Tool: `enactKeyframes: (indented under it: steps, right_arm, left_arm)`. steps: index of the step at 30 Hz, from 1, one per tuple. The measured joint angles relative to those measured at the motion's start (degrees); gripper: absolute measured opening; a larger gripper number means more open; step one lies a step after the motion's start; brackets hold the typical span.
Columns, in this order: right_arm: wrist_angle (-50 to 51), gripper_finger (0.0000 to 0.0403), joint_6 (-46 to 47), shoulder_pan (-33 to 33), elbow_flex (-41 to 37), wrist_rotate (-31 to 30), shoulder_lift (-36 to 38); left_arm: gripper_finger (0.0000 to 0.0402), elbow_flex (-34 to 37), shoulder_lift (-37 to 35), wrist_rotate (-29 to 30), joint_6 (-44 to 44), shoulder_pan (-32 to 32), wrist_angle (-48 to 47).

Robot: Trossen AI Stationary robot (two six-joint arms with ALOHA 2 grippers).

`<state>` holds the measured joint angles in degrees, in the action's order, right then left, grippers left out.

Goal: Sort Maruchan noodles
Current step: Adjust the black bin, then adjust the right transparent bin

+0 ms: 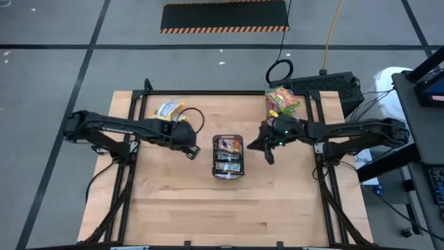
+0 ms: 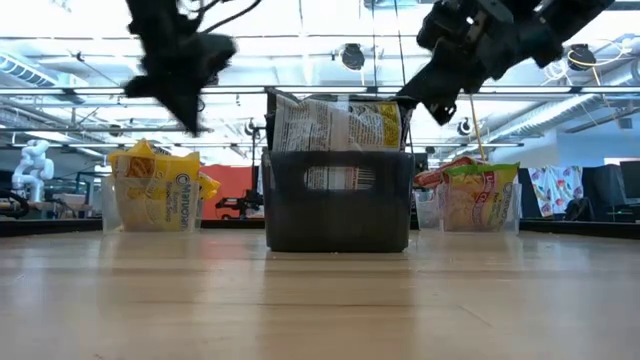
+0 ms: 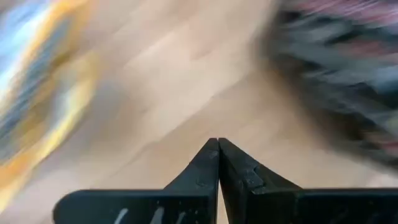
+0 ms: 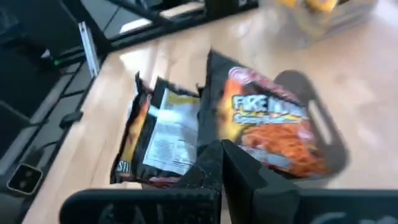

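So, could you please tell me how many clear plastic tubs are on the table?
2: yellow-packet tub at the far left, green-and-orange-packet tub at the far right. None seems hidden.

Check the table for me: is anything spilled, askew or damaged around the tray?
Nothing is spilled. The dark brown ramen packets stand unevenly in the dark grey rectangular tray, leaning and poking above its rim. The clear plastic tub of yellow packets and the clear tub of green-edged packets are heaped but contained. Both grippers are shut, empty.
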<state>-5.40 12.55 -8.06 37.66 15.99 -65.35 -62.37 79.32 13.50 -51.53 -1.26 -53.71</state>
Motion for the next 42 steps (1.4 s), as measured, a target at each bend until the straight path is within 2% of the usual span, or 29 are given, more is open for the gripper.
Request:
enactKeyframes:
  steps: [3, 8, 13, 18, 26, 31, 35, 42]
  right_arm:
    - [-0.6, 0.0000, -1.0, -1.1, 0.1, -1.2, 3.2]
    - [0.6, 0.0000, -3.2, -3.3, 0.0, -1.4, 7.9]
    - [-0.1, 0.0000, -6.3, -5.1, 0.0, -3.3, 12.0]
    - [-0.1, 0.0000, -7.3, -6.8, 0.0, -4.4, 16.2]
    - [0.1, 0.0000, -7.5, -8.2, 0.0, -5.8, 21.4]
    - [0.0, 0.0000, -7.6, -8.4, 0.0, -5.6, 22.5]
    - [0.1, 0.0000, -7.7, -8.4, 0.0, -5.6, 22.5]
    - [0.0, 0.0000, -7.7, -8.4, 0.0, -5.6, 22.5]
  left_arm:
    - [0.0010, 0.0, -0.8, 1.7, -7.2, 0.1, -12.3]
    - [0.0010, 0.1, -1.3, 3.5, -14.7, 0.2, -24.6]
    - [0.0010, 4.5, -2.5, 5.0, -14.0, 1.9, -22.0]
    - [0.0010, 12.9, -5.2, 2.5, -13.6, 5.0, -16.9]
    - [0.0010, 21.0, -15.3, 2.7, -15.9, 7.7, -16.7]
    - [0.0010, 25.5, -21.2, 6.0, -15.4, 11.1, -16.7]
    - [0.0010, 28.9, -23.5, 10.6, -13.0, 15.2, -16.1]
    - [0.0010, 31.3, -24.1, 11.4, -4.3, 23.6, -6.7]
